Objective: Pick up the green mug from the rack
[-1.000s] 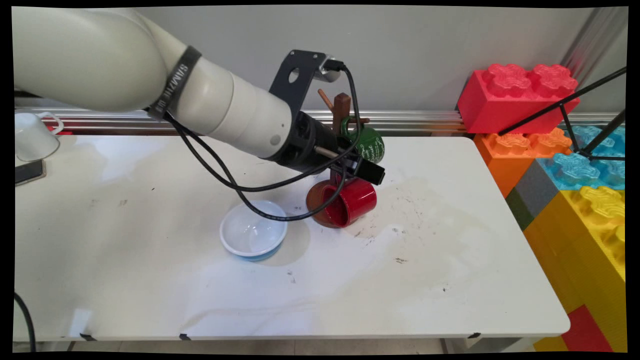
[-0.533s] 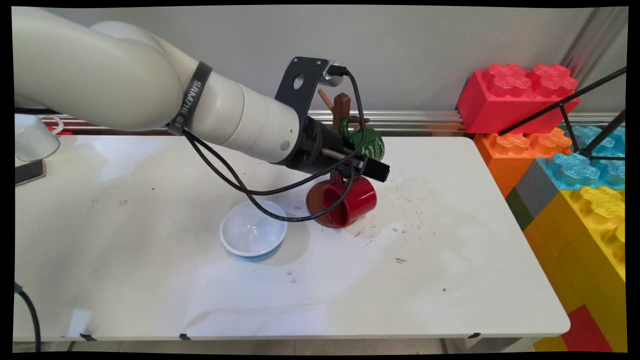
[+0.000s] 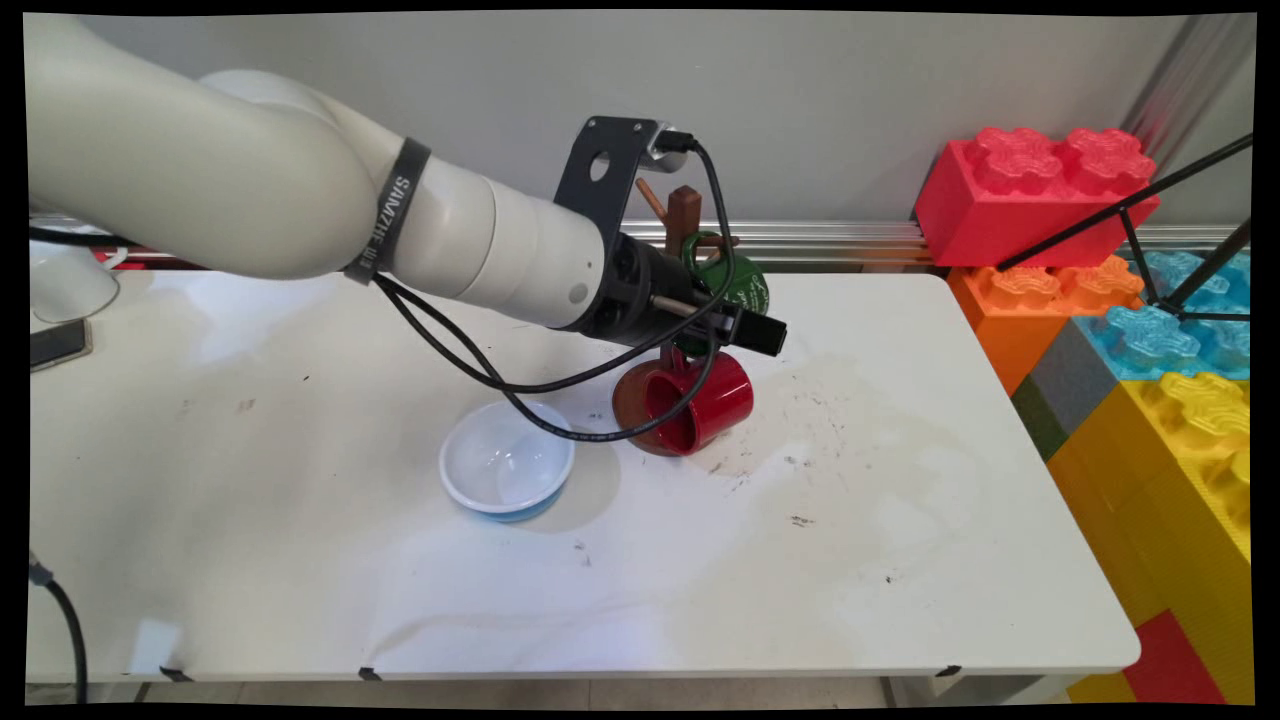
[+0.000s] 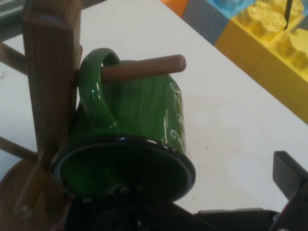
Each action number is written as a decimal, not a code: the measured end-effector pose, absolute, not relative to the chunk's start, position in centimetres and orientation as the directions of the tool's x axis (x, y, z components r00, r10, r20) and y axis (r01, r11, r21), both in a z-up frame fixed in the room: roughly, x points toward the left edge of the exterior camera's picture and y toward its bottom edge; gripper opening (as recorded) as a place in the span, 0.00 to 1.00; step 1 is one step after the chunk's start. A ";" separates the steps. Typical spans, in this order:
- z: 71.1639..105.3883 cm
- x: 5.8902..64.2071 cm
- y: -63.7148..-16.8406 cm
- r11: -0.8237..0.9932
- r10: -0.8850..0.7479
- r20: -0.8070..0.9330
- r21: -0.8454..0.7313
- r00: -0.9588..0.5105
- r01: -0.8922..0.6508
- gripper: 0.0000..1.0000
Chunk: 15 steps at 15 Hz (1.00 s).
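Main view: gripper (image 3: 757, 336) reaches rightward beside the wooden mug tree (image 3: 684, 212), just above the red mug (image 3: 700, 400) | jaws: cannot tell whether open or holding anything | hand view: green mug (image 4: 137, 120) hangs by its handle on a peg (image 4: 144, 69); rim close to the linkage | bowl (image 3: 507, 471) on the table (image 3: 900, 520), left of the red mug

Glossy glazed green mug (image 4: 144, 120) hangs on a matt brown wooden rack (image 4: 50, 72), grain showing on the post. The red mug (image 3: 705, 400) shines like ceramic too. The white bowl (image 3: 507, 470) looks smooth and glossy. The white desk (image 3: 900, 560) is smooth, scuffed and stained.
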<state>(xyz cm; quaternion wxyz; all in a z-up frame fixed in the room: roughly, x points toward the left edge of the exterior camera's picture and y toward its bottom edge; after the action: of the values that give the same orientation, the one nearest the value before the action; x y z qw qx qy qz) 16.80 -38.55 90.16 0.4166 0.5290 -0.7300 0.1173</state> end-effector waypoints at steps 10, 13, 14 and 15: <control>89.7 16.6 -38.9 0.392 -0.662 0.748 0.303 -0.038 -0.869 1.00; 89.6 16.6 -39.0 0.388 -0.661 0.750 0.310 -0.027 -0.868 1.00; 89.5 16.6 -39.0 0.389 -0.661 0.750 0.313 -0.026 -0.867 0.00; 89.5 16.6 -39.0 0.390 -0.660 0.750 0.314 -0.025 -0.866 0.00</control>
<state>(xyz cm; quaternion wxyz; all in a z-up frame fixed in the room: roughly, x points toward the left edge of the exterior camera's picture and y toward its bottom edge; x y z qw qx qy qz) 16.60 -38.98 89.52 0.4423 0.5401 -0.7065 0.1161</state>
